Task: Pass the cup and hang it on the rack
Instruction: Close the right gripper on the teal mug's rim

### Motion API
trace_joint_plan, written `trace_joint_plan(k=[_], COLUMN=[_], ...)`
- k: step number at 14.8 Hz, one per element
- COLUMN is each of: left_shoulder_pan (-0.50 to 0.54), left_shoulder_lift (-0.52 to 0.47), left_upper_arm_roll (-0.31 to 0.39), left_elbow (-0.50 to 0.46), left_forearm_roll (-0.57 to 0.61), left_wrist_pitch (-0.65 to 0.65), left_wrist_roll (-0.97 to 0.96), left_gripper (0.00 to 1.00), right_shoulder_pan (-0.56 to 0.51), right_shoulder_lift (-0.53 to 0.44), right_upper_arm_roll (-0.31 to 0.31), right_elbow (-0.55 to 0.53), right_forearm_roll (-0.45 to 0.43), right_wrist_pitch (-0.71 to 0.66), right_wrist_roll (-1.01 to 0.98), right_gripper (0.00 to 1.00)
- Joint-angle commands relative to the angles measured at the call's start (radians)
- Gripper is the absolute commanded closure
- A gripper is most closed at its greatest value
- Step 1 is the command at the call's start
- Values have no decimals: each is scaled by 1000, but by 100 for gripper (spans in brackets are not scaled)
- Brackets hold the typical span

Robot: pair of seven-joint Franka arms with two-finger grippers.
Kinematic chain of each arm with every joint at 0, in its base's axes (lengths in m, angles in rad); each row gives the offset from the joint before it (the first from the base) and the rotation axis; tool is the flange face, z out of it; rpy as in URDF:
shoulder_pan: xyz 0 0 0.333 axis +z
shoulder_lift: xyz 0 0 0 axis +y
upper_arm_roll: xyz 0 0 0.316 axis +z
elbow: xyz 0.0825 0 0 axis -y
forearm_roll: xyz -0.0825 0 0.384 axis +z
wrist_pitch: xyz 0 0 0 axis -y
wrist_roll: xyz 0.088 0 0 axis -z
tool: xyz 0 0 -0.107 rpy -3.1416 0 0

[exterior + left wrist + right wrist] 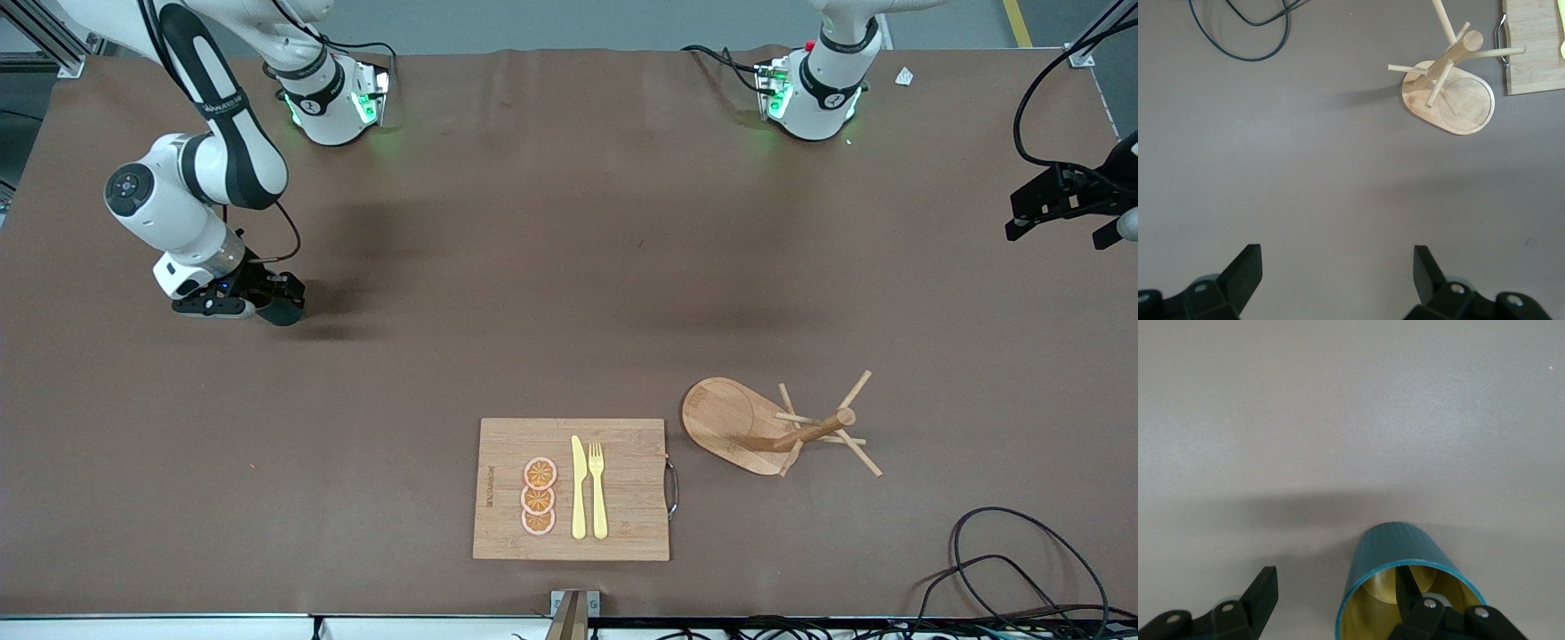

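Note:
The cup [1395, 543] is teal outside and yellow inside, and its mouth faces the right wrist camera. My right gripper [1335, 580] is open and low at the table near the right arm's end. One finger is inside the cup's mouth and the other is outside its wall, well apart from it. In the front view the cup [286, 312] is a dark shape under the right gripper [267, 302]. The rack [756, 427] stands toward the left arm's end and also shows in the left wrist view [1448, 93]. My left gripper [1062, 209] is open and empty, high over the table's edge [1336, 257].
A bamboo cutting board [631, 462] with orange slices, a yellow knife and a fork lies beside the rack, near the front camera; it also shows in the left wrist view [1538, 47]. Black cables [1005, 569] lie on the table at the left arm's end.

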Motion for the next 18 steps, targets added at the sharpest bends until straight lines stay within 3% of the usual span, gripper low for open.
trace_joint_plan(k=[1,3,8,11,18], left_shoulder_pan=[2,3,3,8,10], left_shoulder_lift=[9,11,20,20,20], left_upper_arm_roll=[-1,-2,-2,-2,-2], left_elbow=[24,19,16,15,16], left_forearm_roll=[-2,-4,-4,-6,-6], left_wrist_pitch=[-12,-14,-14,-14,-14], left_wrist_roll=[-12,-10,-10,-12,-12], left_gripper=[0,0,0,0,0], right_shoulder_pan=[-24,-26,-23,-18,-17], right_shoulder_lift=[0,2,2,2,-6], right_upper_arm_roll=[8,8,8,8,12], right_elbow=[-16,-16,-16,-16,-13], right_forearm_roll=[19,19,19,19,21], right_wrist_pitch=[23,29,29,28,-4], right_wrist_roll=[-4,-4,-5,-7,37], right_gripper=[34,45,83,96,100])
